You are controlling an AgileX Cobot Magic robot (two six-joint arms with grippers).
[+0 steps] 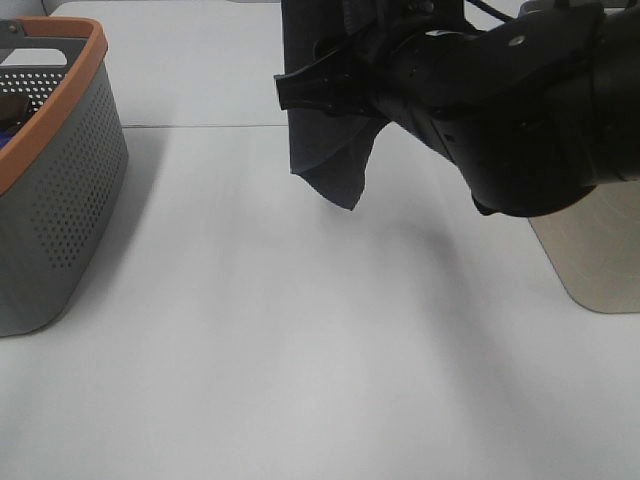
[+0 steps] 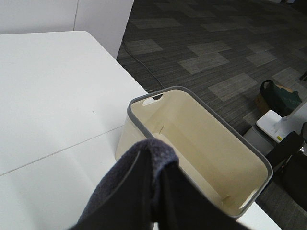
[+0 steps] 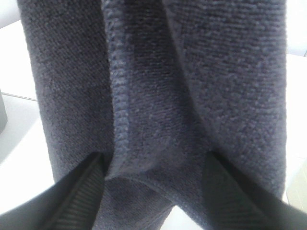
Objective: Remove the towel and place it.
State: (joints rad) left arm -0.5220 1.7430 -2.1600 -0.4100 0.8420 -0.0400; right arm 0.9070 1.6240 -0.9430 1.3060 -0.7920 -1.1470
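The dark navy towel (image 1: 332, 150) hangs in the air over the back middle of the white table (image 1: 300, 350), one corner pointing down. My left gripper (image 2: 156, 203) is shut on the towel (image 2: 136, 165) from the side, and the cloth bunches over its fingers. From the right, my right gripper (image 1: 295, 88) reaches to the hanging cloth. In the right wrist view its two fingers (image 3: 88, 194) stand apart on either side of a hemmed fold of the towel (image 3: 153, 96), so my right gripper (image 3: 153, 191) is open around it.
A grey perforated basket with an orange rim (image 1: 60, 190) stands at the left edge. A beige bin with a grey rim (image 2: 139, 103) sits at the table's right, and this beige bin (image 1: 600, 260) is partly behind my right arm. Carpeted floor lies beyond.
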